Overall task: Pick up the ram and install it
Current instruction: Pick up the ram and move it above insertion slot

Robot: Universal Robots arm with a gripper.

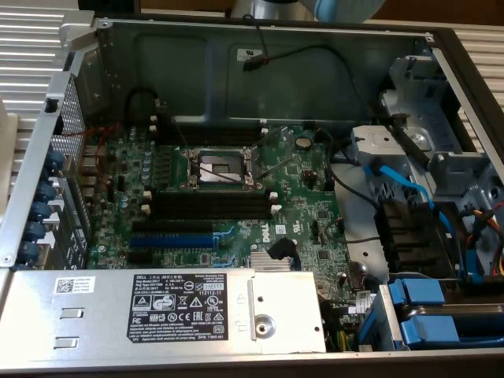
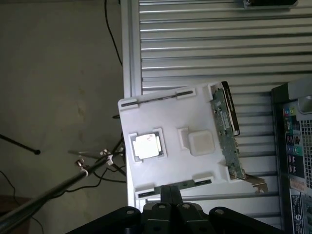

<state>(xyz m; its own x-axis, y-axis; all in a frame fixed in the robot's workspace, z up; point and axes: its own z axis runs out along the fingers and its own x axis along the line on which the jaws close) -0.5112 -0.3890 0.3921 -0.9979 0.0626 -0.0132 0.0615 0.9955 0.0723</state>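
The ram (image 2: 192, 184), a thin dark green stick seen on edge, lies in a slot along one rim of a white tray (image 2: 161, 117). My gripper (image 2: 169, 189) hangs over the middle of that stick with its two fingertips pressed together and nothing visibly between them. A second thin dark stick (image 2: 160, 96) rests in the slot on the opposite rim. In the exterior view the black memory slots (image 1: 213, 206) with white end clips sit bare on the motherboard (image 1: 299, 205), below the CPU socket (image 1: 220, 167).
The tray also holds a silver CPU (image 2: 147, 145), a white block (image 2: 201, 142) and a green card with a metal bracket (image 2: 229, 131). The computer case (image 2: 297, 146) stands beside the tray. Inside it are a blue expansion slot (image 1: 173, 236), a power supply (image 1: 157, 311) and blue cables (image 1: 402, 185).
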